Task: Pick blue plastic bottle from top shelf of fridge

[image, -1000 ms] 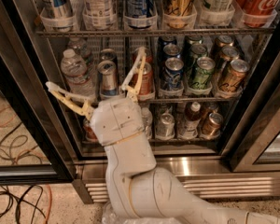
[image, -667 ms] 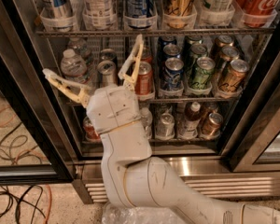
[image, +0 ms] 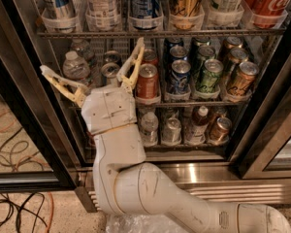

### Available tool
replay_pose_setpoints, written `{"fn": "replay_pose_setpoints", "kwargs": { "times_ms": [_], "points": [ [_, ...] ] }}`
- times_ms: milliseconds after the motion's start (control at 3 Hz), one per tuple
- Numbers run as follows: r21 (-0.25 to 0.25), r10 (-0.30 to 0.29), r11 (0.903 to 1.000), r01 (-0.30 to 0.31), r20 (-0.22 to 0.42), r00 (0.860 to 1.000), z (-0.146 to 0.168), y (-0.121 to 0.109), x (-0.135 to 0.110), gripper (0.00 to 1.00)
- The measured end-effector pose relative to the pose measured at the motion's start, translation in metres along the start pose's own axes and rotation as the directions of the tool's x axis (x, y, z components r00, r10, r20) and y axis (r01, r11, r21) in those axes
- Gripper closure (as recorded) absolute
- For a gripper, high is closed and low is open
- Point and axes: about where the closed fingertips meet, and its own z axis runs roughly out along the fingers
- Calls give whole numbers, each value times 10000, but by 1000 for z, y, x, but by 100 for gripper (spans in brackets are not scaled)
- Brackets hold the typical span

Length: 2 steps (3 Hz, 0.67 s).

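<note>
The blue plastic bottle (image: 103, 3) stands in a clear cup holder (image: 103, 23) on the top shelf (image: 184, 33) of the fridge (image: 203, 173), second from the left in its row. Below it, the end effector (image: 91, 55) hangs released, its fingers (image: 63, 84) spread wide in front of the water bottle (image: 75, 67) and cans (image: 148, 81) of the next rack down.

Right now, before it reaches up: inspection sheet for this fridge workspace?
Surface: top shelf, wire rack, clear holders all filled.
Job's things: blue plastic bottle upright, second holder from left, untouched; fridge stocked.
Clutter: cans, water bottles on middle rack and below.
Gripper: gripper open, empty, before the middle rack, below the top shelf.
Cables: orange and black cables on floor, left.
Surroundings: clear plastic wrap on floor below fridge.
</note>
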Motion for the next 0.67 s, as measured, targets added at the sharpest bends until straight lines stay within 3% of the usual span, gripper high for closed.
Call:
{"fn": "replay_pose_setpoints", "kwargs": {
  "times_ms": [333, 667],
  "points": [
    [541, -53, 9985, 39, 244, 9997, 6, -1, 5, 0],
    [1370, 83, 9905, -148, 477, 9988, 24, 1, 10, 0]
  ]
}}
